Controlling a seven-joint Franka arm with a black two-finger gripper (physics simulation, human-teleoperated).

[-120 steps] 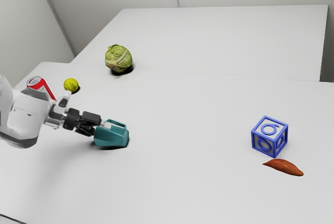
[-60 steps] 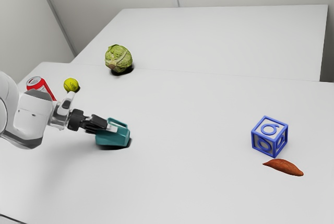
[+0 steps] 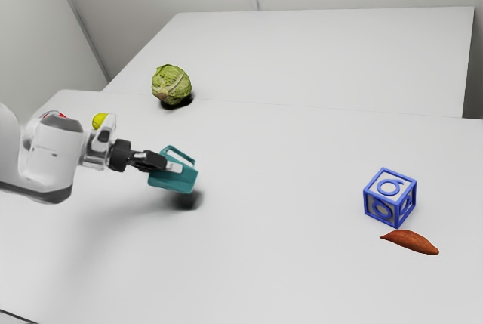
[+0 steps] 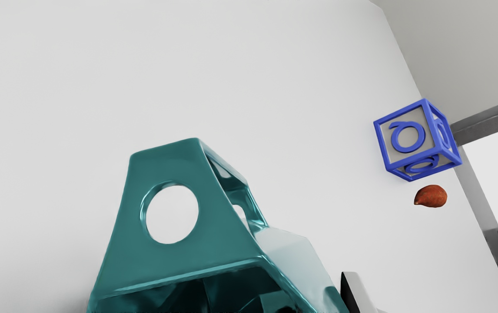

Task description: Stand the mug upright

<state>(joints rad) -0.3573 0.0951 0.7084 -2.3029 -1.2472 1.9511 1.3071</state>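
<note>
The pale table (image 3: 287,271) is the biggest thing here, running from the near side to a thin seam, with another white surface (image 3: 324,60) beyond it. The white arm (image 3: 47,154) comes in from the exterior view's left, low over the table. At its end, the black claw (image 3: 174,167) is closed on the mug (image 3: 178,181), gripping it at its side; in the wrist view one finger stands right beside the teal wall.

That teal mug hangs in the air, clear of the tabletop, with its dark shadow below. It isn't upright: it leans well over, base toward the exterior view's right and a little down, hollow toward the claw, handle (image 3: 181,155) on the upper side.

Well apart from it, on the exterior view's right, sits a blue-edged block (image 3: 389,197) with raised round figures on its faces. A green cabbage (image 3: 171,85) rests far back, on the exterior view's left. Just nearer than the block lies a reddish-brown sweet potato (image 3: 410,242), tapered at the ends. Over at the exterior view's far left I can see a bit of a red can (image 3: 56,115), mostly behind the arm, and beside it a small yellow ball (image 3: 98,120), partly covered too.
</note>
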